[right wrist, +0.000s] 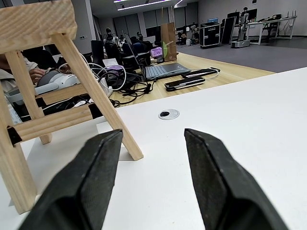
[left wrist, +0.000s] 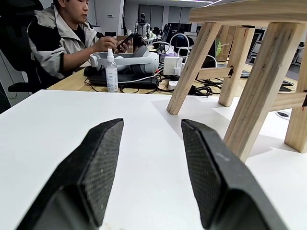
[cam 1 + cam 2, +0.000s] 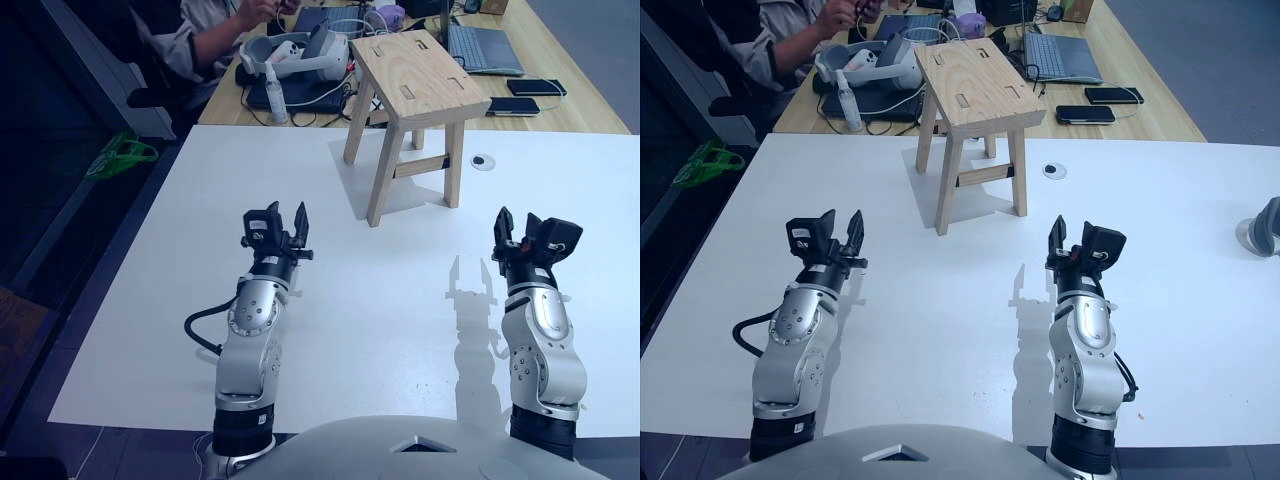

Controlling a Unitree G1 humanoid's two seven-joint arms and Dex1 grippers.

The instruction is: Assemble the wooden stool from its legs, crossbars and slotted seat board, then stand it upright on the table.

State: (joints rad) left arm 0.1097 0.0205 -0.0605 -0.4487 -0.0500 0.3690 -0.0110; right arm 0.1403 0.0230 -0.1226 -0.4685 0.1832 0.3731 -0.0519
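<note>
Wooden stool [image 3: 420,75]: stands assembled and upright on the far middle of the white table [image 3: 180,300], slotted seat board [image 3: 975,85] on top, four splayed legs [image 3: 383,170] down on the tabletop, a crossbar [image 3: 421,167] joining the two nearest legs low down. Left gripper [image 3: 288,214]: hangs over the near left of the table, well apart from the stool, black padded fingers [image 2: 103,167] partly open, grips nothing. Right gripper [image 3: 518,226]: sits over the near right of the table, likewise well apart from the stool, fingers [image 1: 98,184] parted with bare tabletop between them, holds nothing. Small round grommet [image 3: 483,161]: lies in the tabletop just right of the stool. Beyond the far edge of the table: wooden desk [image 3: 570,110] carrying a white headset [image 3: 300,55], a spray bottle [image 3: 276,95], a laptop [image 3: 482,47] and two phones [image 3: 535,87]
</note>
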